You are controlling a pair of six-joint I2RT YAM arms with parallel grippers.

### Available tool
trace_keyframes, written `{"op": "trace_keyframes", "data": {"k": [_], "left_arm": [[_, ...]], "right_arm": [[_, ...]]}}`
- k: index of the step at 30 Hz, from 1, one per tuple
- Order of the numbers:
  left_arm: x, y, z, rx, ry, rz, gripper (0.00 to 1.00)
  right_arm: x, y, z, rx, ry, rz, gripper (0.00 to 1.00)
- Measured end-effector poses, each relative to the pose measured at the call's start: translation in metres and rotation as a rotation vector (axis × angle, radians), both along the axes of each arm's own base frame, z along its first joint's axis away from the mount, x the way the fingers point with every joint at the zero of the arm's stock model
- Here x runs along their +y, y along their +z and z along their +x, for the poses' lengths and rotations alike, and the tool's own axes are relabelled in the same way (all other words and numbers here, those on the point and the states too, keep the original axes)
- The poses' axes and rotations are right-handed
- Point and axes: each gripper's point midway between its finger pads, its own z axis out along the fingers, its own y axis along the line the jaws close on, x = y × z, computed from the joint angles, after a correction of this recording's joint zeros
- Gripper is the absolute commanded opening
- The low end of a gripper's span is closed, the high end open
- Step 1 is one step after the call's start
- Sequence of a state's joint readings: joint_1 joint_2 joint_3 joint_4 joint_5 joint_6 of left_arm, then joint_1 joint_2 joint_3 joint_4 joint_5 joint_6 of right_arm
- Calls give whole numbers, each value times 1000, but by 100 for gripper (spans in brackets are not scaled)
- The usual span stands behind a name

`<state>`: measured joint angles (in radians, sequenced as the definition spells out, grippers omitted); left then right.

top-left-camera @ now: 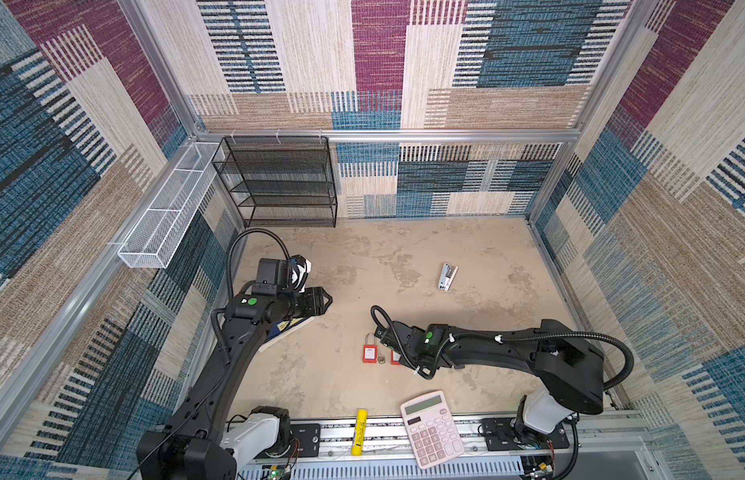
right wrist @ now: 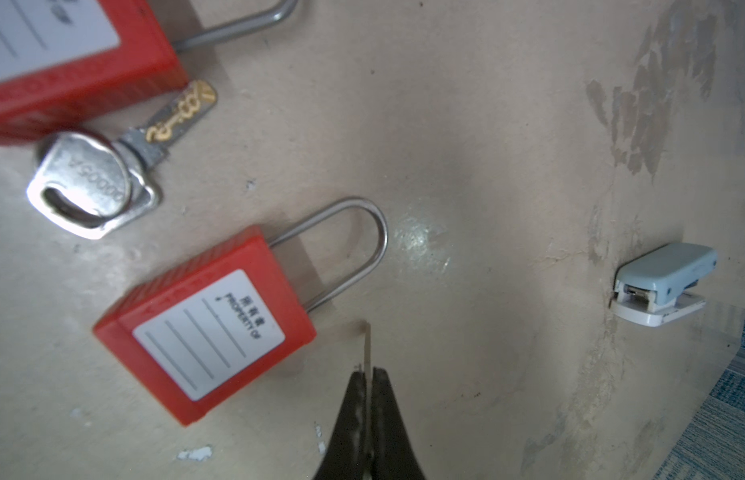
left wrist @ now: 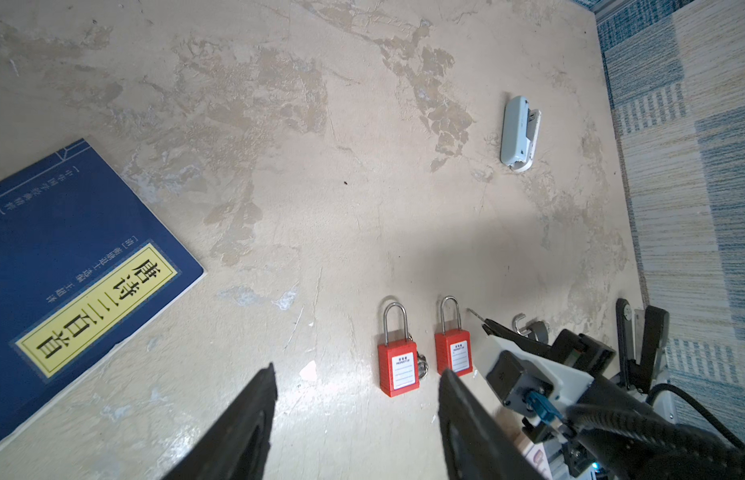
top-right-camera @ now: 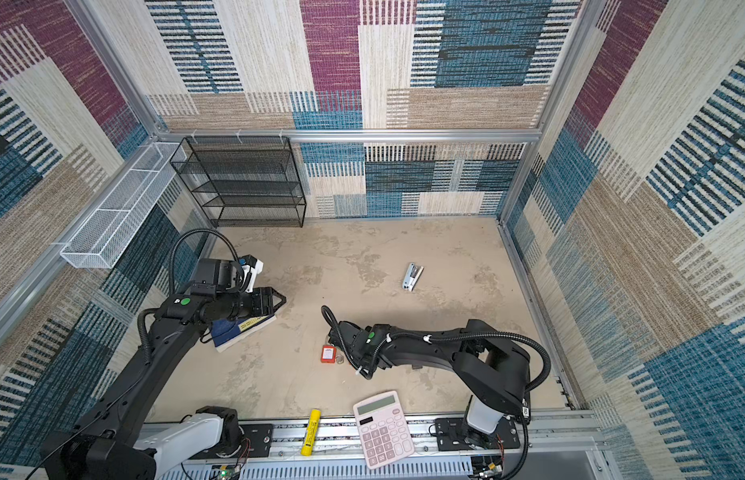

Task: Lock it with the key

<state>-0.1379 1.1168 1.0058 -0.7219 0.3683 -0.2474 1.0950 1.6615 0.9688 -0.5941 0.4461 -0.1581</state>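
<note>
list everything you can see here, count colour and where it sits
padlocks: two, red, side by side, front middle of table
loose keys: seemingly two stacked, silver, between the padlocks
held key: one, only its thin blade shows, in the right end effector
stapler: one, pale blue and white, right of centre
book: one, blue with yellow label, left, under the left arm
calculator: one, pink, front rail
tube: one, yellow, front rail, left of calculator
mesh shelf: one, black, back left
mesh basket: one, white, left wall
table: one, mottled beige
left end effector: open, empty, by the book
right end effector: shut on held key, beside the padlocks
</note>
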Motion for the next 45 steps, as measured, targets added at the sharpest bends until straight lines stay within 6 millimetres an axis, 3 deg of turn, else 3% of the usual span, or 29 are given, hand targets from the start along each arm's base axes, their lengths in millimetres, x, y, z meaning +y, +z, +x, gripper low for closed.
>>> {"op": "trace_keyframes", "data": {"k": [27,35,40,45], "left_arm": [[0,-4,-4,6,-1,1,68],[0,-4,-4,6,-2,1,72],[0,1,-4,-13,-8,8,72],[-1,0,-3,-11,-13,12,72]], "right_arm": [[4,-7,-9,30,27,-1,28],[4,-6,-9,29,29,-4,28],[6,12,-1,28,-29,79,24],[-11,9,16,71,-170,117,19]]}}
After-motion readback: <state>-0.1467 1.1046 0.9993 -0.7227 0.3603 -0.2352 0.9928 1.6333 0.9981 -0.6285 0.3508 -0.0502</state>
